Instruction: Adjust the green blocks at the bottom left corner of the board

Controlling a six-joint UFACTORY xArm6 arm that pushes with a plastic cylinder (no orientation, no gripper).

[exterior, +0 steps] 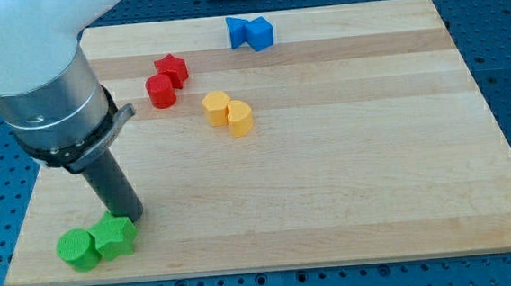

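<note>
the green star block (114, 235) and the green round block (77, 249) were found touching near the board (348, 182)'s bottom left corner, my tip (132, 217) was pressed beside the star, no pincer was fitted, and little nudging seemed left.

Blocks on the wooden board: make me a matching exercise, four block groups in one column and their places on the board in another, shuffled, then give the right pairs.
Column one:
1. green cylinder and green star-shaped block
2. blue blocks
3. red star-shaped block and red cylinder
4. yellow blocks

Column two:
A. top edge, near the middle
B. bottom left corner, by my tip
C. centre, slightly left
D. upper left

Pairs: 1-B, 2-A, 3-D, 4-C
</note>
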